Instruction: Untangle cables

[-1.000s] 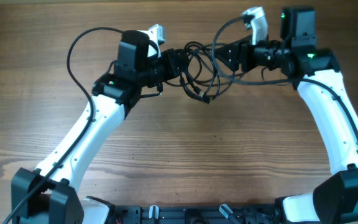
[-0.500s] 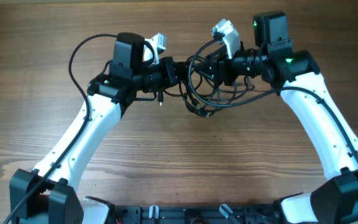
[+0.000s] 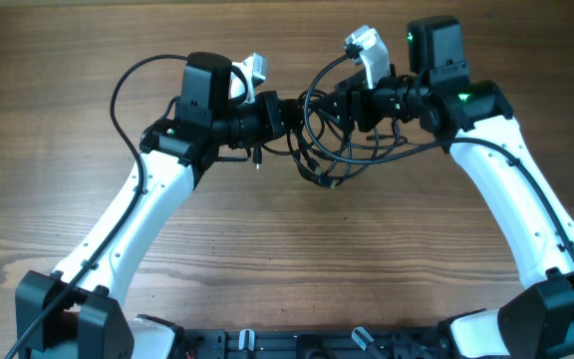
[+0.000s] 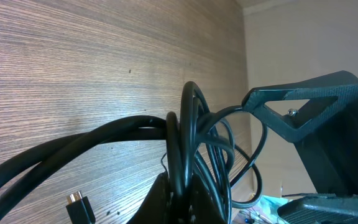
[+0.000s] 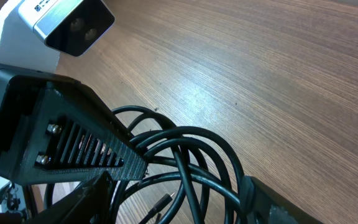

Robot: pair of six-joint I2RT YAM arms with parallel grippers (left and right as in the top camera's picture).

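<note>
We saw the left gripper (image 3: 285, 113) clamped on the cables (image 3: 319, 152), a tangled bunch hanging above the middle of the table (image 3: 297, 259). The fingers of the right gripper (image 3: 339, 106) stood apart around some loops.

The table (image 3: 297, 259) is matt wood with a fine straight grain, and it catches a soft sheen near the cables (image 3: 317, 165). The cables look like smooth, slightly glossy black rubber or plastic. The arms (image 3: 138, 217) on either side of them have glossy white plastic shells.
</note>
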